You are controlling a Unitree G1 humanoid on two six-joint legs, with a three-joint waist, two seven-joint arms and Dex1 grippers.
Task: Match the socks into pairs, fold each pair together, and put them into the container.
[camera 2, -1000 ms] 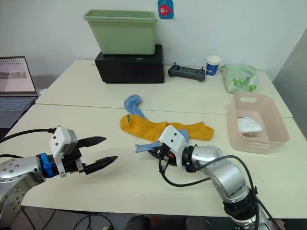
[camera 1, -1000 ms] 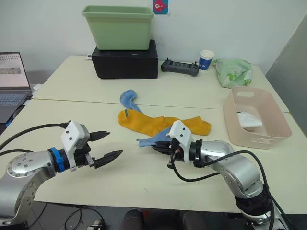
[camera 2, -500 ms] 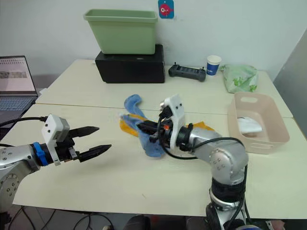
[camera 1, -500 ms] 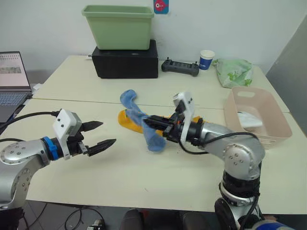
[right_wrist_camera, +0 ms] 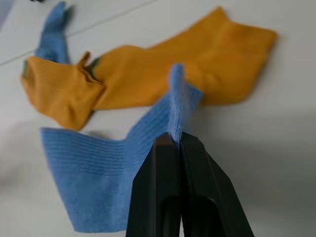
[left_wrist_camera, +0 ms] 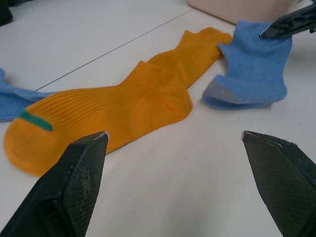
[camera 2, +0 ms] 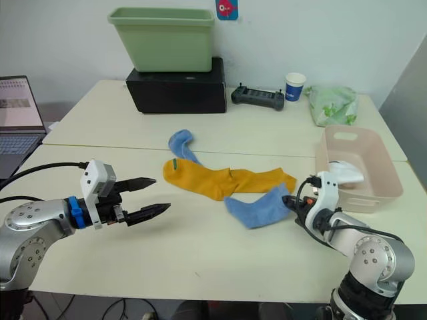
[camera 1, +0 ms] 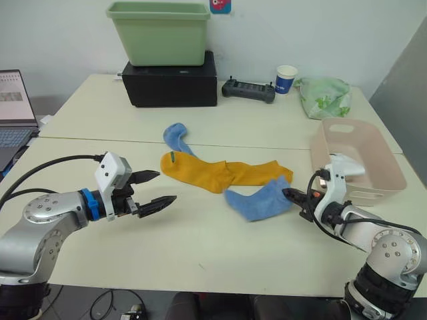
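Note:
Two mustard-yellow socks point(camera 1: 220, 175) lie end to end mid-table, one with a green mark. A light blue sock point(camera 1: 257, 200) is held up at one end just in front of them, and my right gripper point(camera 1: 293, 195) is shut on its edge, low over the table; the right wrist view shows the cloth pinched between the fingertips point(right_wrist_camera: 173, 140). Another light blue sock point(camera 1: 177, 137) lies behind the yellow ones. My left gripper point(camera 1: 157, 188) hovers open to the left of the yellow socks, holding nothing. The pink container point(camera 1: 389, 157) stands at the right, with a white sock point(camera 1: 347, 165) inside.
A green tub point(camera 1: 159, 30) sits on a black box point(camera 1: 170, 83) at the back. A black controller point(camera 1: 248, 91), a paper cup point(camera 1: 287, 79) and a pale green cloth bundle point(camera 1: 325, 97) line the far edge. A laptop point(camera 1: 10, 107) is at the left.
My right gripper has carried the light blue sock from above the yellow socks to the right and down towards the table. The left gripper stays open in about the same place.

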